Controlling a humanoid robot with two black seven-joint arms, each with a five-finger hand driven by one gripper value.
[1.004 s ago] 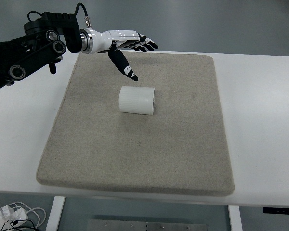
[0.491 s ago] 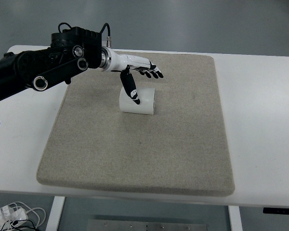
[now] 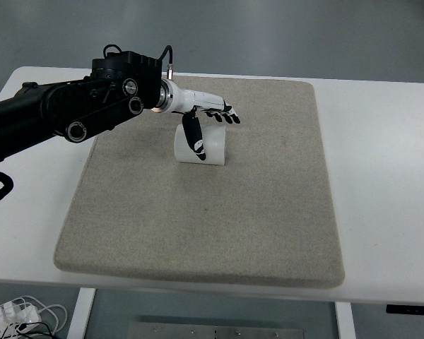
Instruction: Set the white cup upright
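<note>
Fingers of the left hand (image 3: 203,116) are spread out flat above the white cup (image 3: 200,146), with the thumb pointing down across the cup's near face, so the hand is released and grasps nothing yet; whether the thumb actually touches the cup cannot be told from this angle. That spread posture reads as a set-up for a pinch, thumb on the near side and fingers reaching over to the far side, which would let the hand roll the cup onto its base. The cup lies on its side, its long axis running roughly left to right, on the rear-middle part of a grey felt-like mat (image 3: 268,212). It sits well in from every edge of the mat, which leaves room for it to tip without sliding off. The black left arm (image 3: 56,116) reaches in from the left edge at a shallow angle. The right arm is out of view. The mat covers most of a white table (image 3: 381,176), and its rough weave should keep the cup from skidding. Beyond the table is a plain grey-green floor; cables (image 3: 21,314) lie on it at lower left.
</note>
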